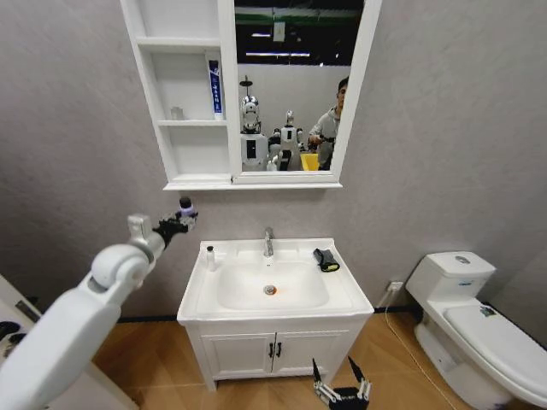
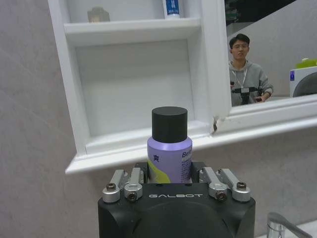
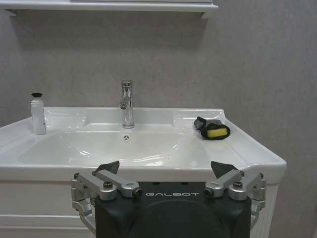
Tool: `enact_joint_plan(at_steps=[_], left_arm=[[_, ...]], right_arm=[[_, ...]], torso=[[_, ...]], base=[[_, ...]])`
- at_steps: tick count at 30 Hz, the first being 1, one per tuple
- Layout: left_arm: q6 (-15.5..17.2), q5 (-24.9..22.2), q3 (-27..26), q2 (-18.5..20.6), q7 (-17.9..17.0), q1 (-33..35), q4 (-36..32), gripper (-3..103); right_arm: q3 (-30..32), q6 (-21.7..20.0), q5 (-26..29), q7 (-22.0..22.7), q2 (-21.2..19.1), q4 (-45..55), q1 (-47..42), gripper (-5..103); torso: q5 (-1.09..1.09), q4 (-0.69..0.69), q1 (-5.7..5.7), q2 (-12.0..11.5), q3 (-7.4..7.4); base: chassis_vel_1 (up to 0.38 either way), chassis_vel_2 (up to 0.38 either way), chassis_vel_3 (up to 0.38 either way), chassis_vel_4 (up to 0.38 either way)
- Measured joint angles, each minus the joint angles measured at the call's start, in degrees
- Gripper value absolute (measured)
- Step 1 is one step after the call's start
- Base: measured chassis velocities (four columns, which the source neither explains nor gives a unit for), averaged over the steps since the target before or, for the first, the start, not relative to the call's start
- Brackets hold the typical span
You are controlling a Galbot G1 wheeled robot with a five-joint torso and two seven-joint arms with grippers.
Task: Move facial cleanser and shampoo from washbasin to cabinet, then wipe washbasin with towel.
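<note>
Left gripper (image 1: 182, 215): raised to the left of the washbasin, below the cabinet's lowest cubby; clenched around a purple bottle, fingers (image 2: 130, 184) pressed to its lower body on both sides.
Purple bottle (image 2: 169, 157): upright in the left gripper, black cap on top, yellow-green patch on the label; held in the air in front of the wall, level with the underside of the cabinet ledge and clear of it.
Right gripper (image 3: 168, 168): low and near, in front of the vanity doors; jaws spread wide, nothing between them; faces the front edge of the washbasin.
Washbasin (image 1: 205, 295): white rectangular top with oval bowl, against the far wall; orange-ringed drain (image 1: 270, 289) in the bowl's middle.
Tap (image 3: 127, 104): chrome, upright at the far centre of the washbasin rim.
White bottle (image 3: 38, 115): small, dark cap, standing upright on the far left corner of the washbasin top, well apart from the tap.
Towel (image 3: 212, 128): black-grey bundle with yellow-green strip, lying on the far right corner of the washbasin top.
Cabinet (image 1: 182, 94): white, three stacked cubbies, on the wall above the washbasin, joined at its right to the mirror (image 1: 295, 85). Lowest cubby bare.
Blue-and-white tube (image 1: 215, 88): upright at the right side of the middle cubby.
Small pale object (image 1: 176, 113): in the middle cubby, left of the tube; kind cannot be told.
Vanity (image 1: 273, 350): white two-door unit under the washbasin, dark handles.
Toilet (image 1: 479, 329): white, on the floor to the right.
</note>
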Motion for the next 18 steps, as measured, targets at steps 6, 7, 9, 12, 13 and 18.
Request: enact_joint_plan(at_steps=[6, 7, 9, 12, 13, 18], left_arm=[[2.3, -5.4, 10.1, 0.2, -3.0, -17.3, 8.1, 43], [2.3, -5.4, 10.1, 0.2, -3.0, -17.3, 8.1, 43], [3.3, -6.1, 13.9, -1.6, -4.0, -23.4, 12.9, 43], [5.8, -4.6, 22.0, -9.2, -5.4, -36.1, 25.3, 43], [5.8, -4.6, 22.0, -9.2, -5.4, -36.1, 25.3, 43], [5.8, -0.4, 27.3, -14.9, -3.2, -42.5, 37.5, 43]], right_arm=[[0.5, 0.1, 0.6, 0.0, -0.2, -0.6, 1.3, 100], [0.5, 0.1, 0.6, 0.0, -0.2, -0.6, 1.3, 100], [0.8, 0.1, 1.1, 0.0, -0.2, -0.8, 1.9, 100], [1.4, 0.1, 2.2, 0.2, -0.4, -1.4, 2.9, 100], [1.4, 0.1, 2.2, 0.2, -0.4, -1.4, 2.9, 100], [1.9, 0.1, 3.2, 0.1, -0.6, -1.5, 3.1, 100]], torso=[[0.02, 0.00, 0.00, 0.0, 0.00], [0.02, 0.00, 0.00, 0.0, 0.00], [0.02, -0.02, 0.00, 0.0, 0.00], [0.04, -0.04, 0.00, 0.0, 0.00], [0.04, -0.04, 0.00, 0.0, 0.00], [0.05, -0.05, 0.01, 0.0, 0.01]], base=[[0.000, 0.000, 0.000, 0.000], [0.000, 0.000, 0.000, 0.000], [0.000, 0.000, 0.000, 0.000], [0.000, 0.000, 0.000, 0.000], [0.000, 0.000, 0.000, 0.000], [0.000, 0.000, 0.000, 0.000]])
